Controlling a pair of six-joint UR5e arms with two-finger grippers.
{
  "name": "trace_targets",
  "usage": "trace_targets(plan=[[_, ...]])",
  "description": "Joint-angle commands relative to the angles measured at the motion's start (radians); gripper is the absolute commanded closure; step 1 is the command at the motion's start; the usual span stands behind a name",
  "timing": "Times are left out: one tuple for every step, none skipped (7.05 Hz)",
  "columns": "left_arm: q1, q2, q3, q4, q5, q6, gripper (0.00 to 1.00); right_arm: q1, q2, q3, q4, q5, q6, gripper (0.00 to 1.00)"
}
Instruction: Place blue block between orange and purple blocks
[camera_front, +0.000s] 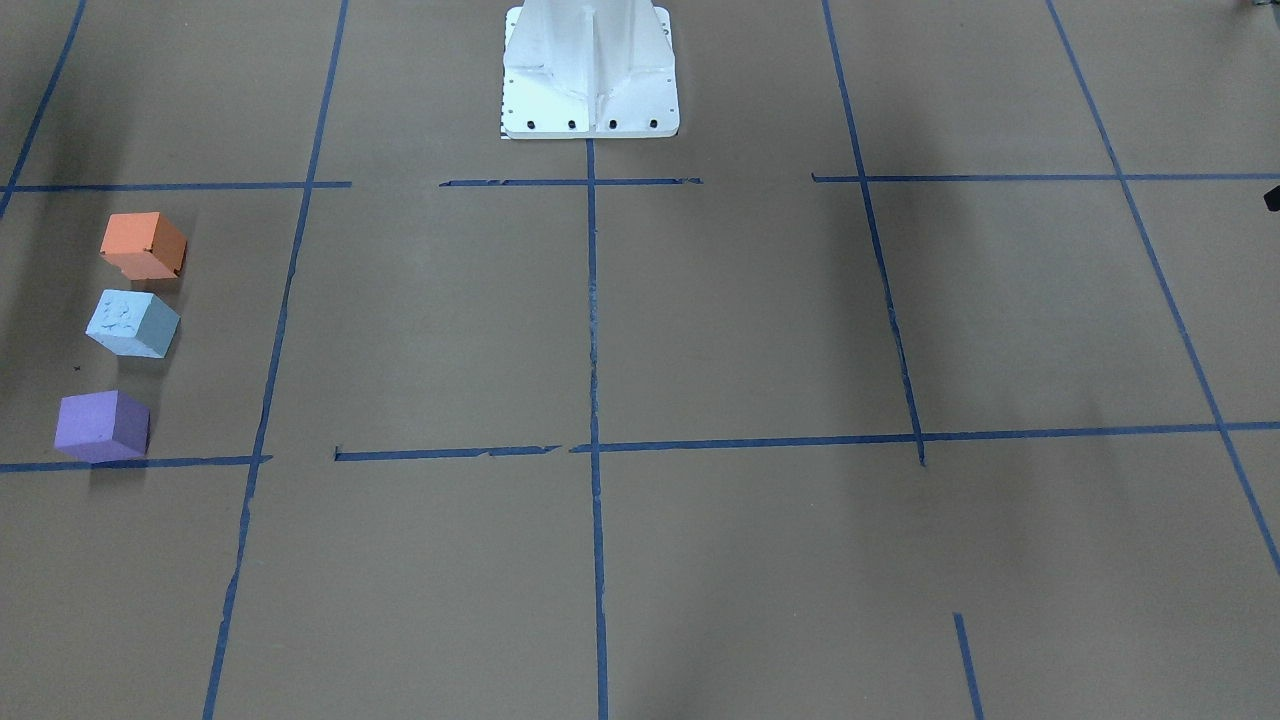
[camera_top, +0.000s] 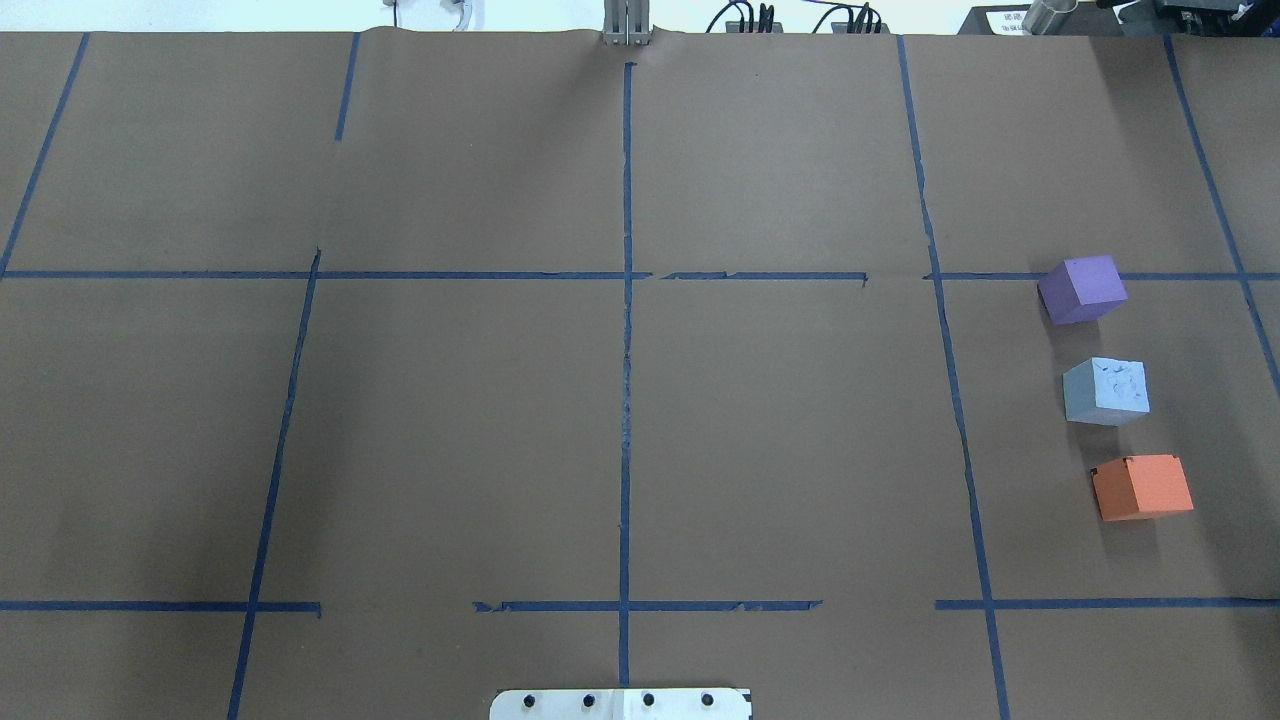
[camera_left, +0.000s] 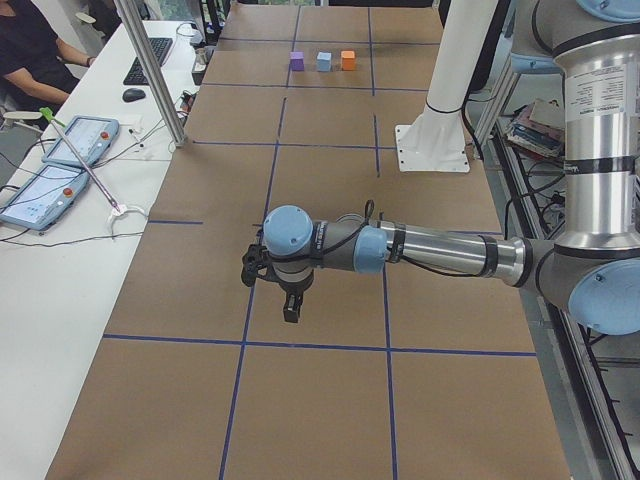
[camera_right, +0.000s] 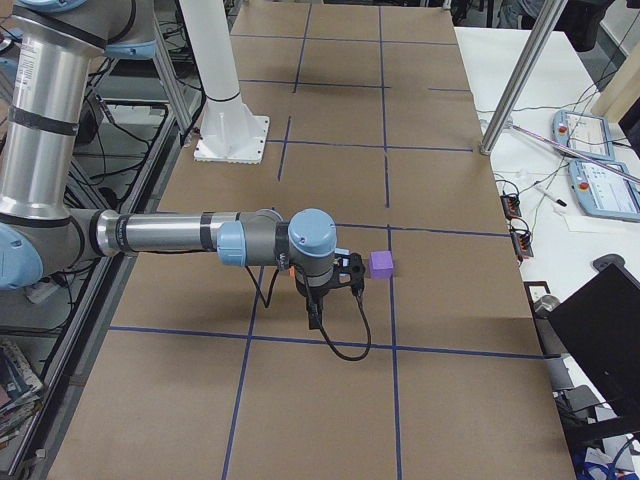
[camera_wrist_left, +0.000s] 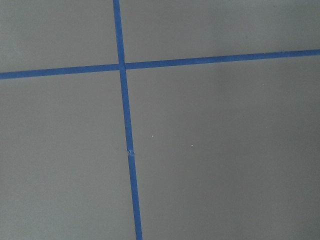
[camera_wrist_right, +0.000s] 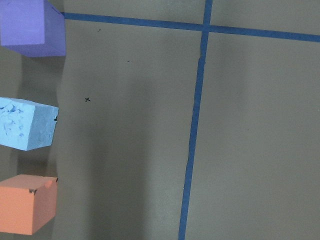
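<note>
The light blue block (camera_top: 1106, 391) stands on the table between the purple block (camera_top: 1082, 288) and the orange block (camera_top: 1141, 487), in a row with small gaps, touching neither. The right wrist view shows the same row at its left edge: purple block (camera_wrist_right: 32, 25), blue block (camera_wrist_right: 25, 124), orange block (camera_wrist_right: 25, 204). My right gripper (camera_right: 315, 318) hangs above the table beside the row, apart from the blocks; it is open. My left gripper (camera_left: 290, 310) hangs over bare table far from the blocks; it is open too.
The table is covered in brown paper with blue tape lines (camera_top: 626, 400). The white robot base (camera_front: 590, 75) stands at the middle of the robot's side. A side table with tablets (camera_left: 75, 140) and a person is beyond the far edge.
</note>
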Motion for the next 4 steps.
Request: trace_targets(plan=[[0.0, -0.003, -0.005, 0.0, 0.0, 0.0, 0.0, -0.003, 0.0, -0.001, 0.0, -0.004, -0.002, 0.0], [0.001, -0.003, -0.003, 0.0, 0.006, 0.001, 0.0, -0.003, 0.0, -0.001, 0.0, -0.004, -0.002, 0.0], [0.001, -0.005, -0.005, 0.0, 0.006, 0.001, 0.0, -0.003, 0.0, -0.001, 0.002, -0.004, 0.0, 0.0], [0.003, -0.006, -0.003, -0.001, 0.006, 0.006, 0.0, -0.003, 0.0, -0.001, 0.002, -0.004, 0.0, 0.0]])
